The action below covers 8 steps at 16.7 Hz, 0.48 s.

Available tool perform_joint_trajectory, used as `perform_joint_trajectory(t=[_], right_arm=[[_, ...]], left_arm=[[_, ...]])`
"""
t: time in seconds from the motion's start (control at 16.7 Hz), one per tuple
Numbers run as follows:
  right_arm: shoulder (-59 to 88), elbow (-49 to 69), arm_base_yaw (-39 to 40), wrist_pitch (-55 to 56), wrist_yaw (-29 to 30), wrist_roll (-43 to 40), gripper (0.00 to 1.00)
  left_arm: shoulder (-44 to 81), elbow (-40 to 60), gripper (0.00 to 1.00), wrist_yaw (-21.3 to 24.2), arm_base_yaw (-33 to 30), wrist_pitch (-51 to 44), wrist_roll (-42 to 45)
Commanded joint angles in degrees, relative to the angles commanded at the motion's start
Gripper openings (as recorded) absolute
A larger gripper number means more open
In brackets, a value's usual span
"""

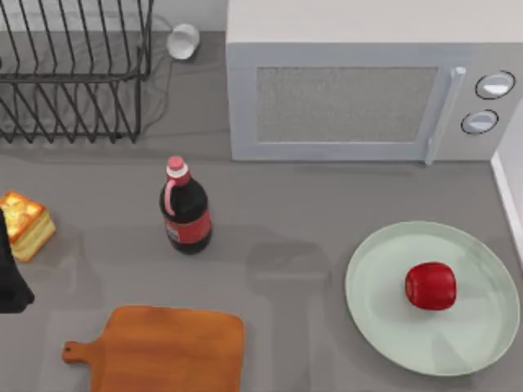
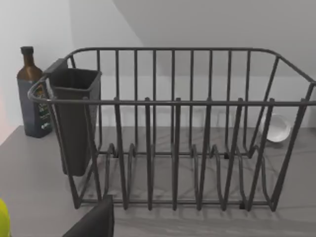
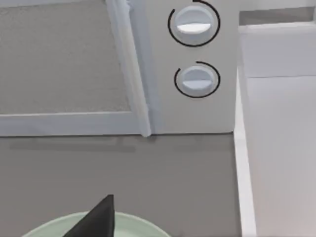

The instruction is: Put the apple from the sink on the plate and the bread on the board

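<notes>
Board (image 1: 167, 349) at near edge, bare — bread (image 1: 27, 224) at left edge; apple (image 1: 431, 286) on plate (image 1: 384, 327); gripper states untellable.

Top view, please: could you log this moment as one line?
apple: on plate | bread: on counter, off board | left arm: beside bread

A matte grey table (image 1: 327, 212) runs to a pale wall. A white microwave (image 1: 359, 82) stands along its far edge, a black wire dish rack (image 1: 73, 73) at the far-left corner.
</notes>
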Motion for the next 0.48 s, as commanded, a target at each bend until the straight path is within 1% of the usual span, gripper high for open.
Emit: perform_joint_trajectory(t=[0.24,0.48], right_arm=[[-15.7,-13.4,-4.8,12.1,0.0,-5.0,1.0],[-22.0,-19.3,-7.1,17.8,0.0,-7.3,1.0]], left_arm=[[0.0,0.0,1.0,0.0,0.0,0.0,0.0],[0.0,0.0,1.0,0.0,0.0,0.0,0.0]])
